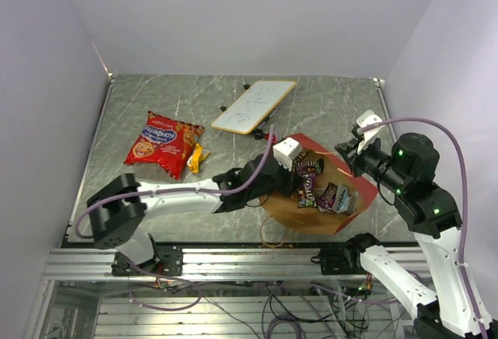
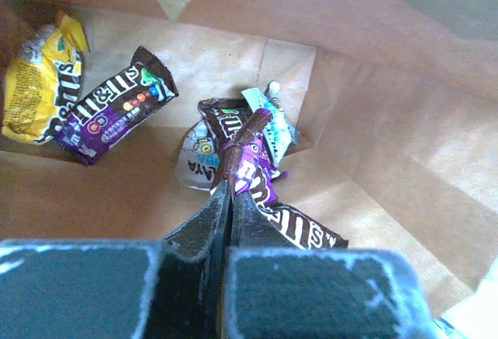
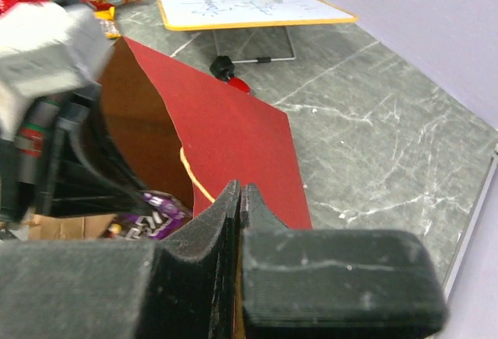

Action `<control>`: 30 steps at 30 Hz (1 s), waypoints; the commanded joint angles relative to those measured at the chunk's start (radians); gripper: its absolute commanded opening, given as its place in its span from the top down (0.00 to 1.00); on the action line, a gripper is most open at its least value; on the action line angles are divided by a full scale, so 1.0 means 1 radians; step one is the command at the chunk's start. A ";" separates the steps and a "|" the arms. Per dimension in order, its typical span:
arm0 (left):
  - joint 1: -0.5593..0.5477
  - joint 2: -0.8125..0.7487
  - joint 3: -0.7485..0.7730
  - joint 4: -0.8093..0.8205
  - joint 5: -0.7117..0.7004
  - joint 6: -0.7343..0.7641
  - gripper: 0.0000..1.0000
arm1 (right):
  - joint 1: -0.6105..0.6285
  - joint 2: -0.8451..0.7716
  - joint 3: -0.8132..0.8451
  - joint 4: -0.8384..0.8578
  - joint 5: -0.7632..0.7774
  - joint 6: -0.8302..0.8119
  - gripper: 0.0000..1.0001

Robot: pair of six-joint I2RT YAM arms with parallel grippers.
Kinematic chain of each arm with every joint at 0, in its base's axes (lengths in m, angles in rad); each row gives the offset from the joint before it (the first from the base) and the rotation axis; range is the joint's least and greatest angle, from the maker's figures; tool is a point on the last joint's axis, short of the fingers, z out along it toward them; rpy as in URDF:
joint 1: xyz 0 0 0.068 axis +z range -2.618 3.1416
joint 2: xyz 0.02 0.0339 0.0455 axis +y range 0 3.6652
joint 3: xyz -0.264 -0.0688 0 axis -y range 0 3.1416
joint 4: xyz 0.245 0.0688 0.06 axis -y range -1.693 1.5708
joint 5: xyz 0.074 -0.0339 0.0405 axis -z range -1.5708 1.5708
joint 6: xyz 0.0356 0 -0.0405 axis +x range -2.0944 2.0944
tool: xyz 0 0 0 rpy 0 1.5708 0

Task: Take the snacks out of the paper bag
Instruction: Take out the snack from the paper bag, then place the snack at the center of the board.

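Purple packet (image 2: 257,177), inside the bag (image 2: 389,145), lies long axis in line with the left gripper (image 2: 231,189) (clenched on its near end).

1. One paper bag (image 3: 233,145).
2. One red chip bag (image 1: 162,143).
3. One yellow packet (image 1: 198,157) outside the bag.
4. Inside it: one yellow candy packet (image 2: 39,82), one brown-purple packet (image 2: 117,106), one purple packet (image 2: 253,166), one light blue packet (image 2: 274,117), and at least two more, overlapped.
5. One white board (image 1: 254,106), one marker (image 3: 231,75).
6. My two grippers: left gripper (image 2: 231,191), right gripper (image 3: 240,199).
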 commanded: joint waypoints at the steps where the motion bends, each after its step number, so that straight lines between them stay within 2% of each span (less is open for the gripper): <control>1: 0.012 -0.124 0.053 -0.225 0.044 0.013 0.93 | 0.004 0.003 0.010 0.051 0.079 0.036 1.00; 5: 0.017 -0.191 0.087 -0.383 0.071 0.002 0.93 | 0.003 -0.027 -0.020 0.098 0.098 0.053 1.00; 9: 0.017 -0.310 0.092 -0.541 0.070 -0.059 0.93 | 0.004 -0.035 0.009 0.068 0.126 0.078 1.00; 11: 0.021 -0.379 0.115 -0.639 0.066 -0.031 0.93 | 0.003 -0.059 0.005 0.065 0.126 0.065 1.00; 14: 0.031 -0.437 0.259 -0.938 -0.097 -0.005 0.93 | 0.003 -0.083 0.021 0.055 0.134 0.061 1.00; 16: 0.050 -0.456 0.383 -1.150 -0.245 -0.045 0.93 | 0.003 -0.075 0.065 0.015 0.131 0.066 1.00; 18: 0.068 -0.480 0.483 -1.296 -0.327 -0.092 0.93 | 0.003 -0.054 0.111 -0.036 0.132 0.065 1.00; 24: 0.086 -0.617 0.474 -1.442 -0.372 -0.153 0.93 | 0.004 -0.073 0.144 -0.057 0.182 0.114 1.00; 30: 0.092 -0.632 0.514 -1.521 -0.458 -0.204 0.93 | 0.004 -0.082 0.089 -0.001 0.183 0.134 1.00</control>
